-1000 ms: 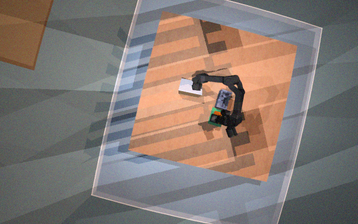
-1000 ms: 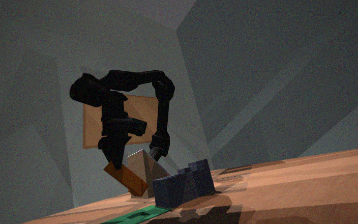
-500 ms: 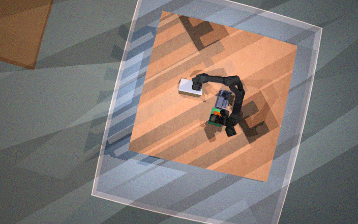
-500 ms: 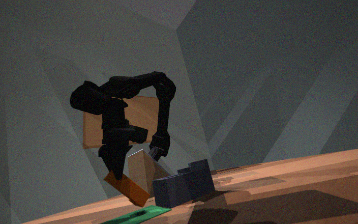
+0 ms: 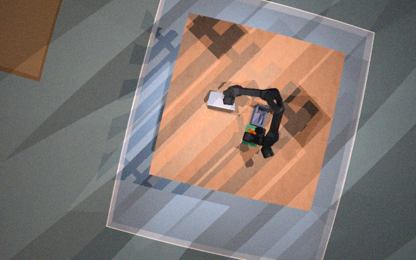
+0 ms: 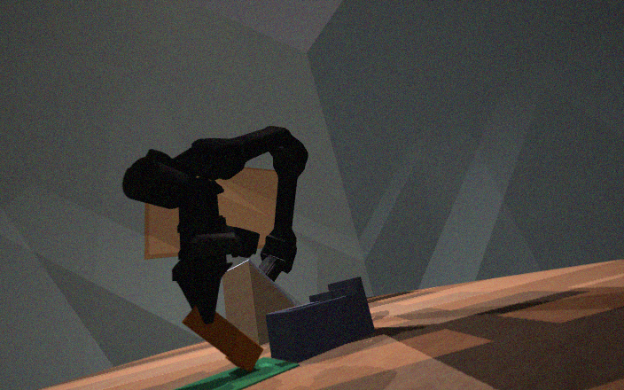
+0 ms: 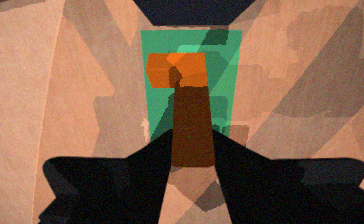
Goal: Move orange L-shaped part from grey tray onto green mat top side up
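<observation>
Orange L-shaped part (image 5: 251, 131) (image 6: 222, 338) (image 7: 193, 122): out of its pocket, tilted over the green mat (image 5: 251, 145) (image 6: 275, 364) (image 7: 155, 112), L-shaped end low, plain end raised. Whether the low end touches the mat: cannot tell. Gripper (image 5: 249, 137) (image 6: 209, 317) (image 7: 191, 134) clamped on the raised end, centre left in the exterior view. Grey tray (image 5: 257, 124) (image 6: 316, 324) (image 7: 193, 12) just beside the mat, top centre in the wrist view. White block (image 5: 216, 99) (image 6: 241, 300) under the arm's base, left of the tray in the top view.
</observation>
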Motion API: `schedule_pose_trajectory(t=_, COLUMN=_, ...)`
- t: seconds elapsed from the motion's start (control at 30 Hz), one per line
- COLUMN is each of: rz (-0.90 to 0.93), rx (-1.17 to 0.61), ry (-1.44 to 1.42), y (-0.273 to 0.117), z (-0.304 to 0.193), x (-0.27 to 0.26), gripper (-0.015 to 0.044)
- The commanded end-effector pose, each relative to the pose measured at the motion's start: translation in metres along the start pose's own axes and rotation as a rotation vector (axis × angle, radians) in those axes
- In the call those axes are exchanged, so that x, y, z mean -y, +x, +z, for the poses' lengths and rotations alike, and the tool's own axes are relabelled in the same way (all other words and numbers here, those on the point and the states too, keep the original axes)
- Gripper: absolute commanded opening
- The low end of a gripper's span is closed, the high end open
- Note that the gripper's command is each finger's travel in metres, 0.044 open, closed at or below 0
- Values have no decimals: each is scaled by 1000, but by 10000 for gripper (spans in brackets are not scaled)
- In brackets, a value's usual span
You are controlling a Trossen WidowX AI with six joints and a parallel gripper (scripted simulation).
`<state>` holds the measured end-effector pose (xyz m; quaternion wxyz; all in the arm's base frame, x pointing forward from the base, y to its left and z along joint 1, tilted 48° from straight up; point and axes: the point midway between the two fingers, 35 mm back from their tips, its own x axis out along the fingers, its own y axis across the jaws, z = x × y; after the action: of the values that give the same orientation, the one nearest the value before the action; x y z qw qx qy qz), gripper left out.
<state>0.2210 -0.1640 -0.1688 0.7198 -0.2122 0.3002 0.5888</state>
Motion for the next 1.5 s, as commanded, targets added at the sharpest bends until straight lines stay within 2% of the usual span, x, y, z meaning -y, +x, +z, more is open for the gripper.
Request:
schedule_pose_trajectory(t=0.0, rz=-2, rx=2, ry=5, y=1, z=0, x=0, gripper=0)
schedule_pose_trajectory(t=0.3, rz=0, rx=0, ry=0, y=0, z=0, x=0, gripper=0)
schedule_pose_trajectory(t=0.63, rz=0, rx=0, ry=0, y=-2, z=0, x=0, gripper=262)
schedule_pose_trajectory(t=0.8, rz=-1, rx=-2, ry=4, y=-51, z=-2, x=3, gripper=394)
schedule_pose_trajectory(t=0.93, rz=-1, rx=-1, ry=6, y=-87, z=0, x=0, gripper=400)
schedule_pose_trajectory(t=1.47, rz=-21, rx=-14, ry=7, y=-83, z=-3, x=3, gripper=400)
